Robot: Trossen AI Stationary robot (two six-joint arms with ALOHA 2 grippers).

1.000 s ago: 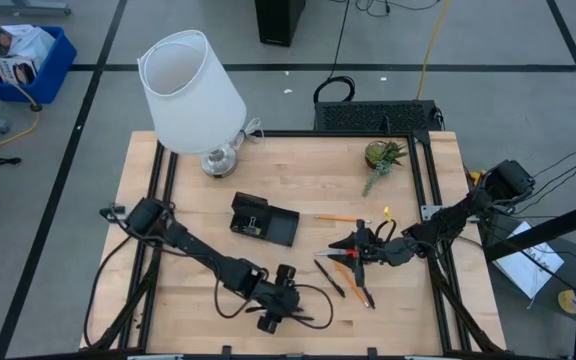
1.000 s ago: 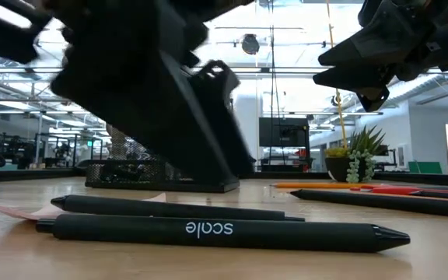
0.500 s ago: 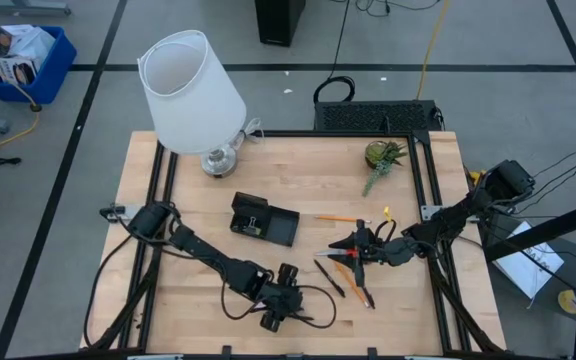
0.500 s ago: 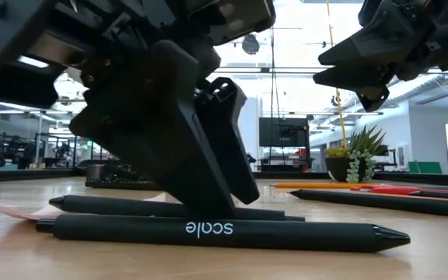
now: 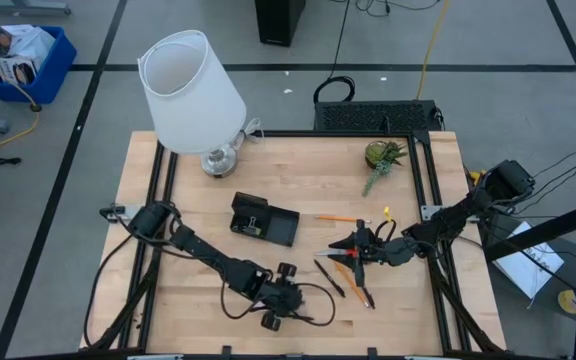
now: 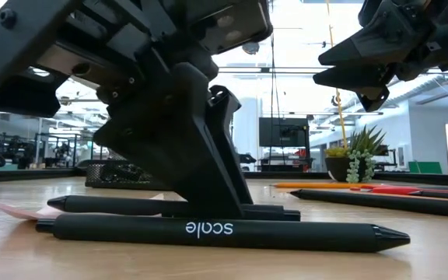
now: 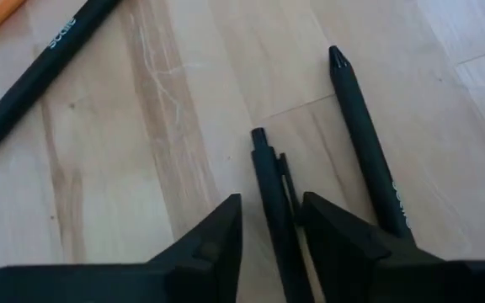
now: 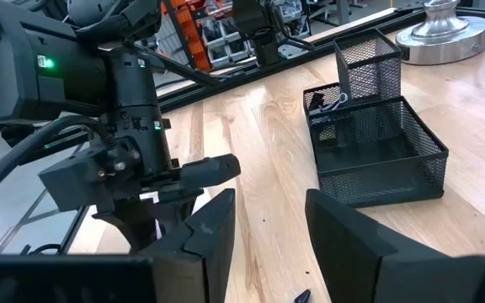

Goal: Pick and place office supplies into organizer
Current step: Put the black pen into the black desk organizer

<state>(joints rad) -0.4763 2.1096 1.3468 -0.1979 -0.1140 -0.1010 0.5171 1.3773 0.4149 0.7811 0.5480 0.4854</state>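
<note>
Overhead, the left gripper [image 5: 276,318] was seen lowered to the table [image 5: 308,180] near its front edge, well in front of the black organizer [image 5: 264,221]. The right gripper [image 5: 346,246] was held to the organizer's right, above red-handled scissors [image 5: 345,259], with more pens [image 5: 329,277] and an orange pencil [image 5: 338,218] close by. At table level, the left gripper [image 6: 208,208] was shown planted on the wood, one black pen [image 6: 216,229] lying in front of it and a second pen [image 6: 115,204] passing between its tips. From the left wrist, that second pen [image 7: 269,189] was seen bracketed by narrowed jaws, though contact could not be confirmed. From the right wrist, the right jaws were shown standing apart and empty, the organizer [image 8: 373,151] beyond them.
</note>
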